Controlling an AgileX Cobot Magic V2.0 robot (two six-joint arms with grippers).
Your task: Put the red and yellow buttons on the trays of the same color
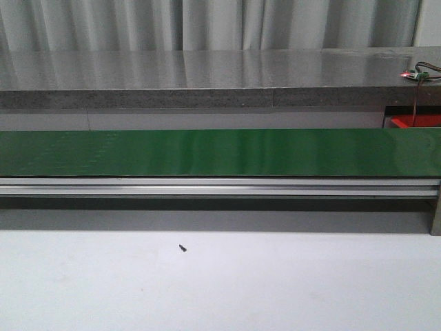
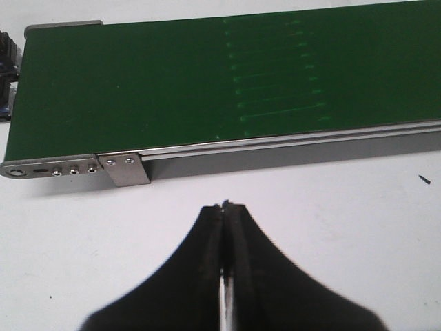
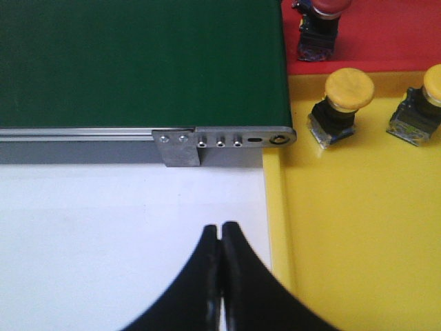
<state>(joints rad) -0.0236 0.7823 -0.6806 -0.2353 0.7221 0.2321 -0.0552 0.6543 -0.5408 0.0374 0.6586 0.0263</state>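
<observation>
From the front we see only the long green conveyor belt, bare, above the white worktop; no buttons or arms show.

At the left wrist, our left gripper has its jaws pressed together, holding nothing, near the belt's end.

At the right wrist, our right gripper is likewise closed and empty. Two yellow mushroom-capped push buttons sit near the far edge of the yellow plastic tray; a red-capped push button stands on the red plastic tray. Closed jaws could knock an arriving button instead of grasping it.

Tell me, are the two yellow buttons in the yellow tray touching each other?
Apart. The right wrist view shows bare yellow tray floor between the left yellow button and the right yellow button at the picture's edge.
</observation>
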